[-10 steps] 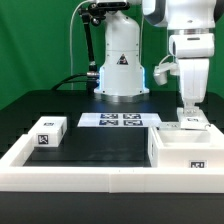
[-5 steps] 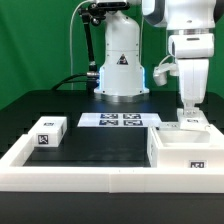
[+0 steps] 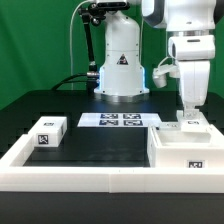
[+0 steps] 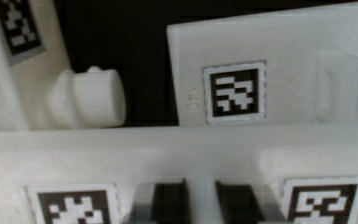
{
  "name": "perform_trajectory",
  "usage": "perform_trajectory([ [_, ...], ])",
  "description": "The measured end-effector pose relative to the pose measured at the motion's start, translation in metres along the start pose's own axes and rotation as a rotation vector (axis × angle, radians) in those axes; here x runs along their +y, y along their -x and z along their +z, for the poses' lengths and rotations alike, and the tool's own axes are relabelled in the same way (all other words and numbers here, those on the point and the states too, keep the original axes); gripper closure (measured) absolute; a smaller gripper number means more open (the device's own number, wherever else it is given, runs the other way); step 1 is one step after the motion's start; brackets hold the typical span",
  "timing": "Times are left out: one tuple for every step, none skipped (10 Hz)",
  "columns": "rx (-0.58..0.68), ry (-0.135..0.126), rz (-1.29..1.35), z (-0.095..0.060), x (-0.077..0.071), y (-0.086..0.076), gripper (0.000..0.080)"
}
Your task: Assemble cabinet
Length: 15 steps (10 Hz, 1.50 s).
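Note:
The cabinet body (image 3: 186, 151), a large white open box with a tag on its front, lies at the exterior view's right. My gripper (image 3: 190, 114) hangs straight down over the box's far edge. Its tips are at a small white tagged door panel (image 3: 194, 123) that rests there. In the wrist view the two dark fingers (image 4: 172, 203) stand close together with a thin light strip between them, and my gripper (image 4: 202, 205) is in front of the white panel (image 4: 87, 160) with a tag on each side. Beyond it are a tagged white wall (image 4: 274, 70) and a white peg (image 4: 91, 97).
A second small white tagged block (image 3: 47, 131) sits on the black mat at the exterior view's left. The marker board (image 3: 120, 120) lies at the back centre before the robot base (image 3: 120, 65). A long low white border wall (image 3: 80, 172) runs along the front and left.
The gripper and the small panel under it have shifted very slightly. The cabinet body has also moved slightly left.

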<state>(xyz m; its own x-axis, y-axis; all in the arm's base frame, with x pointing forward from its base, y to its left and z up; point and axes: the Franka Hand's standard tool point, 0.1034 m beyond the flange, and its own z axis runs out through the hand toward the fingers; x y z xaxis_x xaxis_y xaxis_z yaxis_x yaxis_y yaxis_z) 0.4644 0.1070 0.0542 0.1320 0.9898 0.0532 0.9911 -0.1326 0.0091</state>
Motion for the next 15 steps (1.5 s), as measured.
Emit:
perform_trajectory([
  [0.000,0.001,0.000,0.000,0.001,0.000,0.0728],
  [0.001,0.002,-0.023,-0.002,0.011,0.001,0.0728],
  [0.004,0.005,-0.035,-0.003,0.027,-0.001,0.0728],
  [0.011,0.013,-0.033,-0.001,0.039,-0.004,0.0728],
  [0.012,0.013,-0.038,-0.001,0.042,-0.003,0.0728],
  [0.012,0.013,-0.036,-0.001,0.042,-0.003,0.0728],
  [0.012,0.013,-0.036,-0.001,0.042,-0.003,0.0728],
  [0.012,0.013,-0.036,-0.001,0.042,-0.003,0.0728],
  [0.013,0.012,-0.037,0.000,0.043,-0.003,0.0728],
  [0.016,0.017,-0.039,-0.001,0.055,-0.003,0.0728],
  [0.020,0.022,-0.034,-0.001,0.064,-0.003,0.0728],
  [0.020,0.021,-0.032,-0.001,0.069,-0.003,0.0728],
  [0.023,0.026,-0.028,-0.001,0.076,-0.004,0.0728],
  [0.029,0.036,-0.025,-0.001,0.085,-0.006,0.0728],
  [0.033,0.044,-0.023,-0.001,0.091,-0.007,0.0728],
])
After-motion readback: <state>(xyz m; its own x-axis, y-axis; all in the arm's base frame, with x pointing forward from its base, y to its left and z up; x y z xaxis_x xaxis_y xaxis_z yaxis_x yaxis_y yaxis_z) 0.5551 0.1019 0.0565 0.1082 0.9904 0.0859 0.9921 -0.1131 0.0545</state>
